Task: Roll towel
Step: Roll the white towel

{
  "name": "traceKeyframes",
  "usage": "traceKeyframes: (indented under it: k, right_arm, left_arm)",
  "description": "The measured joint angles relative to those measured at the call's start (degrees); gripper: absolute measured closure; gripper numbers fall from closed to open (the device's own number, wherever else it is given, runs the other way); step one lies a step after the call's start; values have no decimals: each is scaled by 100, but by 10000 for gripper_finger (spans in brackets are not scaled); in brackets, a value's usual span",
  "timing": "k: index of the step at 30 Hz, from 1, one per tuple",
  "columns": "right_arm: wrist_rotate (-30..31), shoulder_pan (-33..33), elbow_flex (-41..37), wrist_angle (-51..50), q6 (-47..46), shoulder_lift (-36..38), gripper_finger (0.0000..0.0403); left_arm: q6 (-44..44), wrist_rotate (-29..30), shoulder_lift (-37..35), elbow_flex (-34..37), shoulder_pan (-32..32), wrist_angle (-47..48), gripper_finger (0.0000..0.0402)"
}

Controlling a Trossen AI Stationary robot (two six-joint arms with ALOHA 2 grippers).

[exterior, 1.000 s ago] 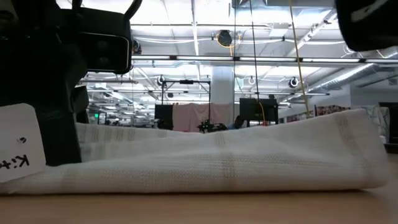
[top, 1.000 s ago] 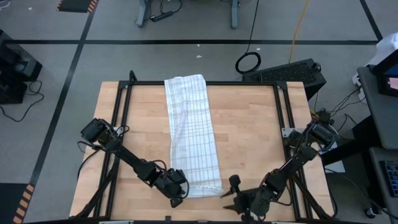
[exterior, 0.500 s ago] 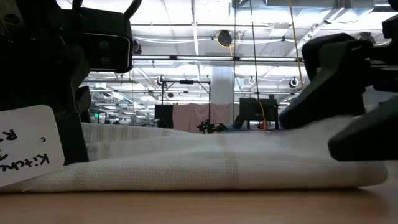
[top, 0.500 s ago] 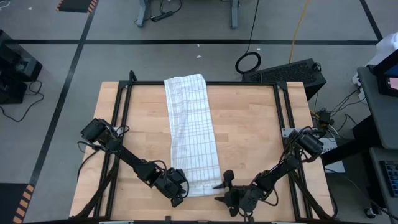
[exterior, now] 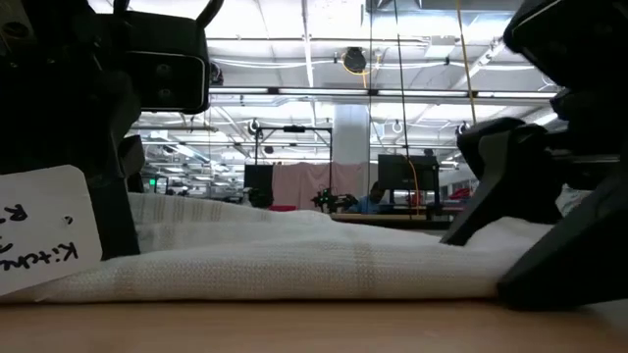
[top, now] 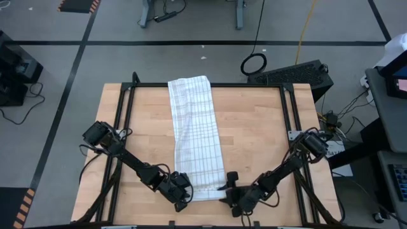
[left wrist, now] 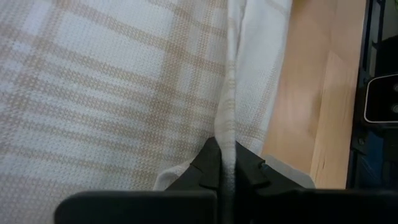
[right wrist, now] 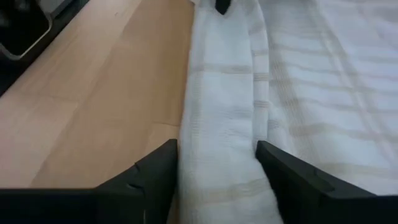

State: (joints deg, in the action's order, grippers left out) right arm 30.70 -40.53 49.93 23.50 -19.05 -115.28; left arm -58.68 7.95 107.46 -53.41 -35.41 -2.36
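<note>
One towel (top: 197, 140) on wooden table (top: 254, 133) | left gripper (top: 182, 198) pinching towel | right gripper (top: 225, 188) spread astride its fold

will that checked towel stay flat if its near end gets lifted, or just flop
Probably flops: the towel is thin cloth, already creased where the left gripper pinches it. Likely light, and it may slide on the smooth table. The right gripper straddles its thick folded edge.

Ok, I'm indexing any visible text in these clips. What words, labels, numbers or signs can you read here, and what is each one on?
"Kitche": handwritten on the white paper tag at the low view's left edge, beside the towel; the word runs off the tag's edge.
"R": a single letter on that tag, the rest cut off.
Green lit sign in the room behind: too small to read.
Nothing else carries readable text.
</note>
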Motion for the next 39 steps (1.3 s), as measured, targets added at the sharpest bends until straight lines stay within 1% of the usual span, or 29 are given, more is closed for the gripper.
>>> traceKeyframes:
  k: [3, 6, 10, 13, 16, 19, 21, 22, 24, 26, 27, 29, 31, 32, 34, 36, 39]
  right_arm:
    - [-129, 74, 5, -180, -383, 10, 210]
    - [-207, 111, 6, -248, -553, 11, 240]
    - [-248, 116, 2, -242, -608, 10, 290]
    - [-279, 118, 0, -244, -762, 6, 324]
    - [-294, 122, -4, -248, -920, 2, 350]
    - [-307, 127, -7, -257, -1125, 2, 366]
    - [-320, 129, -7, -261, -1277, 0, 372]
    - [-322, 129, -9, -261, -1350, 0, 373]
    - [-344, 158, -9, -265, -1582, 0, 373]
    - [-403, 198, -10, -265, -1867, -1, 372]
    - [-417, 227, -10, -263, -1985, -2, 372]
    - [-472, 282, -11, -276, -2191, -5, 373]
    - [-686, 376, -11, -276, -2310, -4, 374]
    - [-782, 427, -9, -273, -2359, -4, 374]
    - [-959, 509, -9, -261, -2404, -2, 374]
    - [-1126, 585, -9, -242, -2406, -2, 374]
    - [-1332, 686, -10, -185, -2396, -2, 374]
  left_arm:
    - [105, 203, 7, 2, -41, -30, 387]
    - [236, 285, 7, 4, -84, -26, 364]
    - [432, 166, 5, 4, -148, -37, 302]
    - [528, -228, -110, 2, -140, 62, 248]
    - [519, -643, -470, 17, -143, 452, 206]
    - [636, -593, -1028, 17, -282, 997, 185]
    - [758, -233, -1447, 15, -449, 1409, 182]
    - [831, 71, -1642, 15, -551, 1580, 181]
    - [1032, 968, -1952, 15, -810, 1693, 180]
    - [1290, 1974, -2039, 5, -1126, 1288, 180]
    - [1573, 2362, -2007, 4, -1291, 1001, 180]
    - [2403, 2928, -1809, 4, -1594, 274, 180]
    - [3258, 3329, -1460, 2, -1819, -629, 180]
    - [3709, 3495, -1256, 2, -1901, -1064, 180]
    - [4446, 3629, -793, 2, -1992, -1872, 180]
    - [4851, 3824, -356, -28, -1992, -2347, 180]
    - [4746, 4441, 156, -167, -1984, -2272, 180]
